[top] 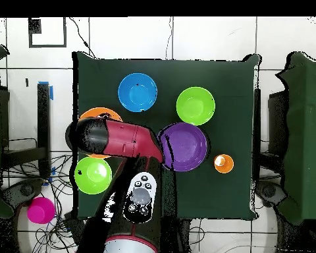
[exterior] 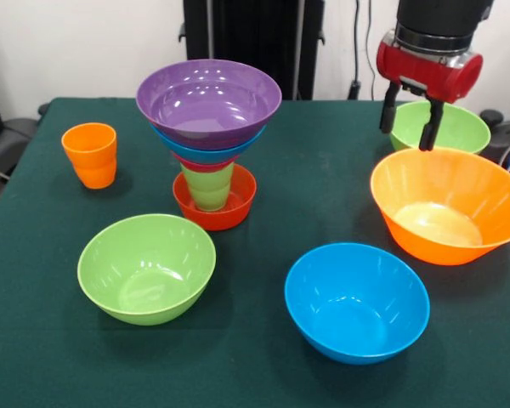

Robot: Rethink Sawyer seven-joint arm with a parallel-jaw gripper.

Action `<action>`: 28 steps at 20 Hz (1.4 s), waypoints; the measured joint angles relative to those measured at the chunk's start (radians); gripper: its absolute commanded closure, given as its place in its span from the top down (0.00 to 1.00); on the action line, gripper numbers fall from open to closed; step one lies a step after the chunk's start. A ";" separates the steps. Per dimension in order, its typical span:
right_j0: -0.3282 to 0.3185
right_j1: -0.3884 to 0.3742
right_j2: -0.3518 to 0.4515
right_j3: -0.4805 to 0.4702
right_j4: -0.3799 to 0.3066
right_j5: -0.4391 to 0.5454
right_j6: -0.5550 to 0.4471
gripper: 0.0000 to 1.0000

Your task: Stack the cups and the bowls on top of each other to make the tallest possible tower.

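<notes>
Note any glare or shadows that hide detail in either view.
Front view: the large orange bowl has a bright washed-out patch inside and the purple bowl shows soft highlights; shadows on the table are faint. Overhead view: the arm covers most of the orange bowl; the pincer shows only in front.

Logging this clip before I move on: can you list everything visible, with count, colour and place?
Tower: one; red-orange bowl at the base, light green cup, then pink, blue and purple bowls; table centre.
Orange cup: one, standing alone at the front view's left.
Lime green bowls: two; one near the front, one by the far right edge.
Blue bowl: one, loose, near the front right.
Large orange bowl: one, right side.
Table: one, dark green cloth.
Pink bowl: one, off the table.
Gripper: one, open, above the large orange bowl.
</notes>
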 measured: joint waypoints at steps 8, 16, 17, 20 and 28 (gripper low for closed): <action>-0.005 0.001 0.000 -0.012 0.000 0.000 0.000 1.00; -0.005 0.039 0.001 -0.012 0.000 -0.014 0.000 1.00; -0.005 0.048 0.002 -0.012 0.000 -0.021 0.000 1.00; -0.004 0.076 0.007 -0.012 0.000 -0.047 0.000 1.00; -0.004 0.127 0.014 -0.012 0.000 -0.103 0.000 1.00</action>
